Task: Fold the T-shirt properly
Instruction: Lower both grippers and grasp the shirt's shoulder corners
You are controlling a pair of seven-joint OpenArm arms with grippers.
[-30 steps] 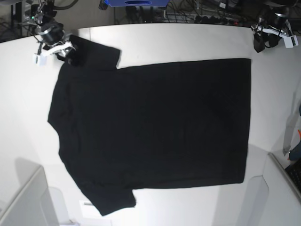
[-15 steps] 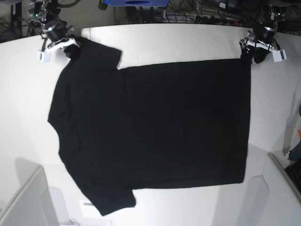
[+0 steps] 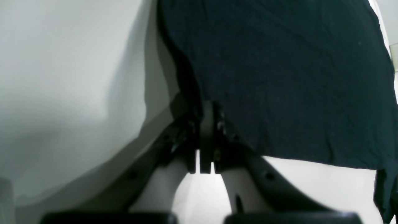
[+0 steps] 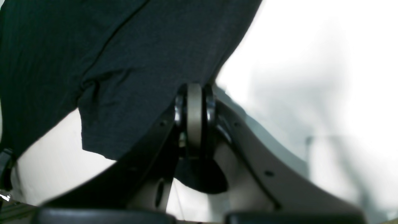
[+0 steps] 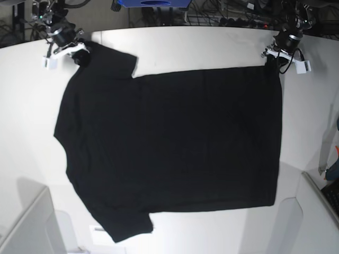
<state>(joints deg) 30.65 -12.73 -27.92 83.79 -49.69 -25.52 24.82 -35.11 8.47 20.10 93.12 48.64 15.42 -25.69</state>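
Note:
The black T-shirt (image 5: 169, 143) lies flat on the white table (image 5: 212, 45), plain side up, with its sleeves at the left and its hem at the right. My left gripper (image 5: 274, 59) is at the hem's far corner. In the left wrist view it (image 3: 206, 112) is shut on the edge of the cloth (image 3: 279, 77). My right gripper (image 5: 79, 54) is at the far sleeve. In the right wrist view it (image 4: 194, 93) is shut on the sleeve's edge (image 4: 124, 62). No print shows.
A grey box (image 5: 26, 227) stands at the front left corner and another (image 5: 318, 211) at the front right. Cables (image 5: 222, 16) and a blue object (image 5: 153, 3) lie beyond the table's far edge.
My left gripper has come in from off the cloth to the hem's far corner and has closed on it. My right gripper has shifted slightly and closed on the far sleeve.

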